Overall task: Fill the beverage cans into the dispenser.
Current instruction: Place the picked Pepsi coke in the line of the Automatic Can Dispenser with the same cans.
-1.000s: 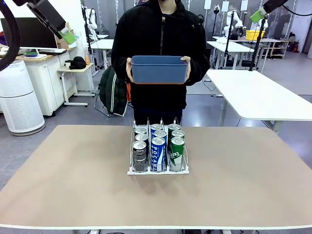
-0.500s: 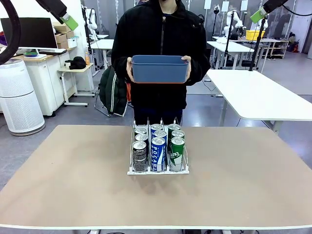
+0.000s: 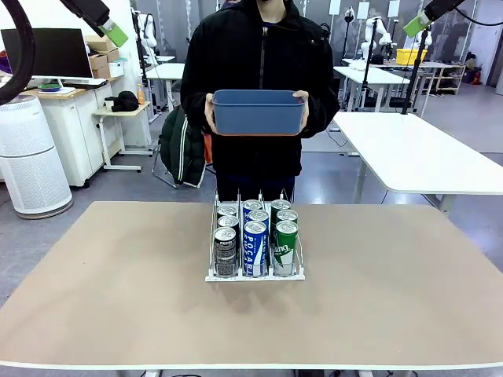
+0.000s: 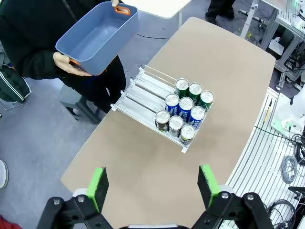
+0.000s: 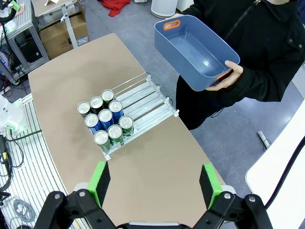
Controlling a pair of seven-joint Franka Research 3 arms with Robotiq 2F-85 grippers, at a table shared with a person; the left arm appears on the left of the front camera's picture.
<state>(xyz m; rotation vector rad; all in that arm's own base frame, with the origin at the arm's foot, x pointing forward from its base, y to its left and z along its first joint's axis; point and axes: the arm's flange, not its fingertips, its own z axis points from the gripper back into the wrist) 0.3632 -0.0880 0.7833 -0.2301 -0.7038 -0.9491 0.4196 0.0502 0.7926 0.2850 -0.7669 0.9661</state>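
You see nine beverage cans (image 3: 255, 239) in dispenser (image 3: 212, 275); left gripper (image 4: 155, 180) and right gripper (image 5: 155, 180) both raised, wide apart, empty; person holds blue tub (image 3: 258, 111).

Front view faces across the table (image 3: 118, 283); both high wrist views overlook the dispenser (image 4: 143, 93).

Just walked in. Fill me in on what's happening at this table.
Nine beverage cans stand in the white dispenser mid-table, three per lane: dark, blue, green. The person at the far side holds an empty blue tub in both hands. The left gripper and right gripper hang high above the table, open, holding nothing.
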